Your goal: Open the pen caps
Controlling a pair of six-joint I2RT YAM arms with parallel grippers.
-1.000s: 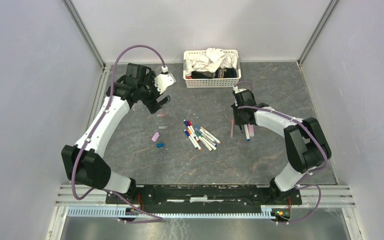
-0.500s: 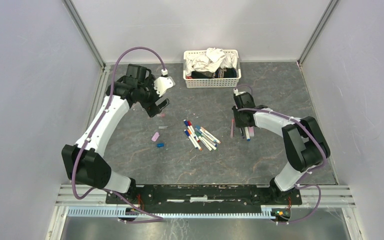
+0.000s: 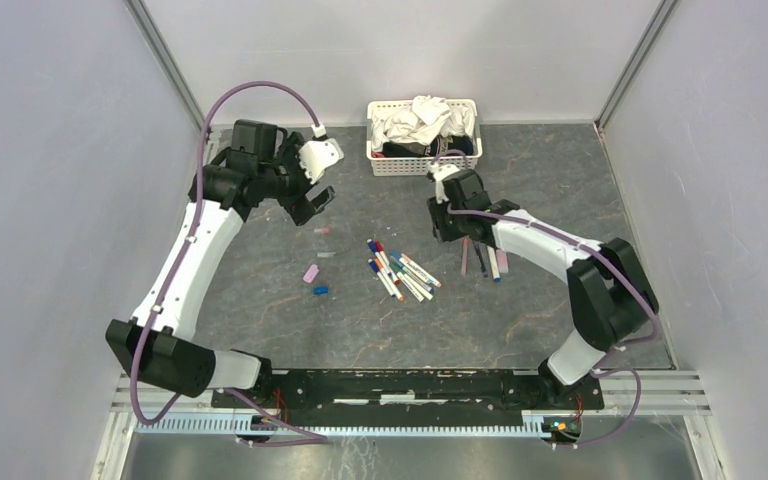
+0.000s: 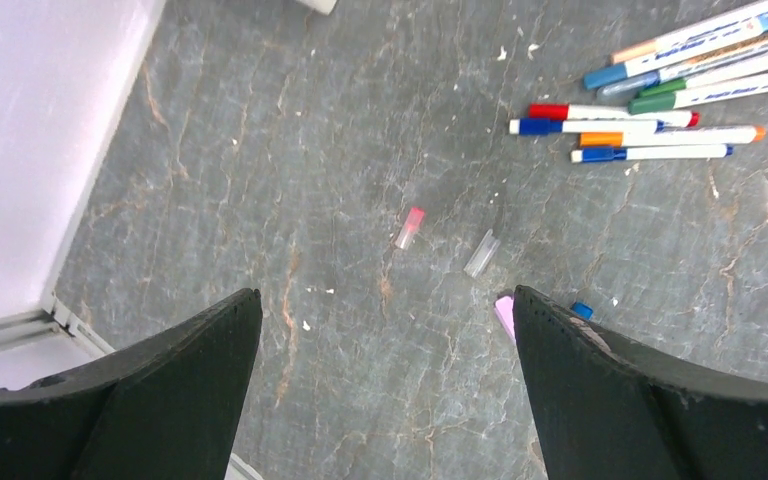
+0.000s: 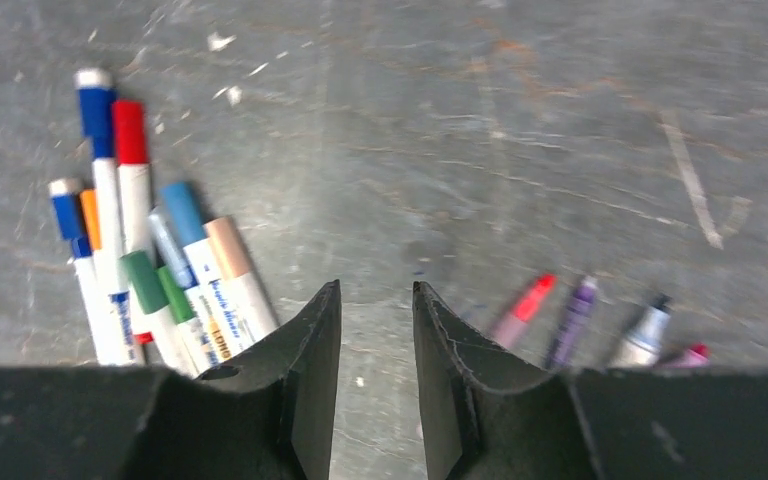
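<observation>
Grey surface (image 3: 560,180): the right arm has left the opened pens (image 3: 487,262) for the capped pile (image 3: 400,272) at centre; another pen is probably next.
The right fingers (image 5: 310,360) have parted slightly, empty; the left fingers (image 4: 180,385) gape wide, empty, above loose pen caps (image 4: 410,228) left of centre. The far-edge basket (image 3: 422,166) holds cloths (image 3: 415,118).

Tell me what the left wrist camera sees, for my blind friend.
The left claw hangs wide open over a grey table. A pink cap and a clear cap lie beyond its fingers; pens lie upper right.
</observation>
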